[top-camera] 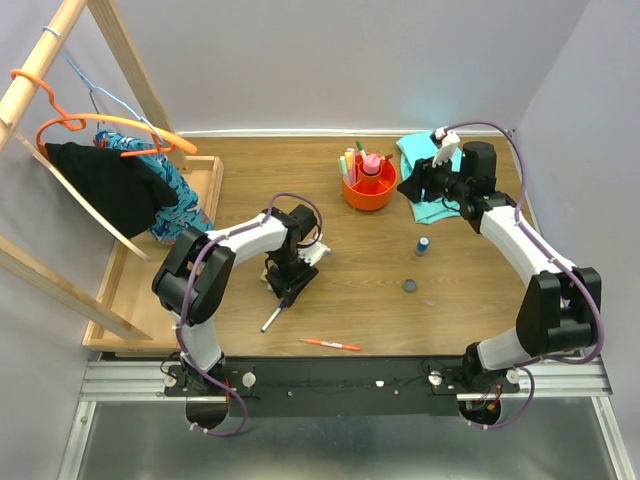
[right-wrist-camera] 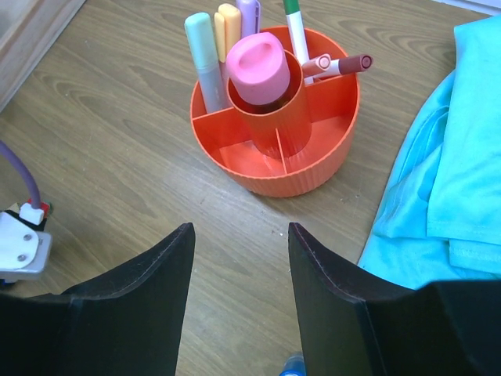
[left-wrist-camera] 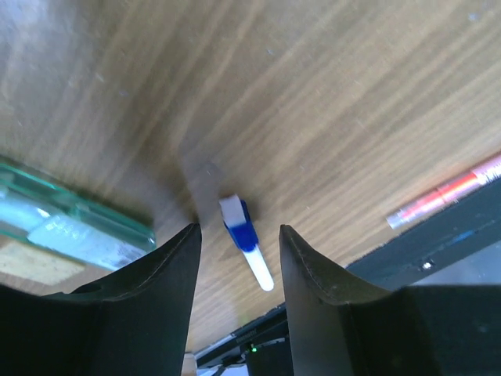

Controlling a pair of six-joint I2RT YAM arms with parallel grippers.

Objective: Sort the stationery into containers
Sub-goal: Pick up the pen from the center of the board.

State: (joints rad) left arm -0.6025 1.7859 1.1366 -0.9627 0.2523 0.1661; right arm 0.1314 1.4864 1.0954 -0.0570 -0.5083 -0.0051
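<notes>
The orange tub (top-camera: 368, 190) stands at the back middle and also shows in the right wrist view (right-wrist-camera: 313, 157). It holds a pink glue bottle (right-wrist-camera: 257, 66) in its central cup, pastel highlighters (right-wrist-camera: 205, 55) and markers (right-wrist-camera: 344, 64). My right gripper (right-wrist-camera: 241, 235) (top-camera: 412, 187) is open and empty above bare wood, just short of the tub. My left gripper (left-wrist-camera: 238, 229) is open, its fingers on either side of a white marker with a blue cap (left-wrist-camera: 244, 239) lying on the table (top-camera: 272, 320). A red pen (top-camera: 330, 344), a blue-capped bottle (top-camera: 423, 245) and a dark disc (top-camera: 409, 285) lie loose.
A teal cloth (top-camera: 430, 175) lies under the right arm, right of the tub. A wooden tray (top-camera: 130, 290) and a rack with hangers and clothes (top-camera: 120, 180) fill the left side. A clear green-edged object (left-wrist-camera: 70, 227) lies beside the left fingers. A black rail (top-camera: 340, 380) runs along the near edge.
</notes>
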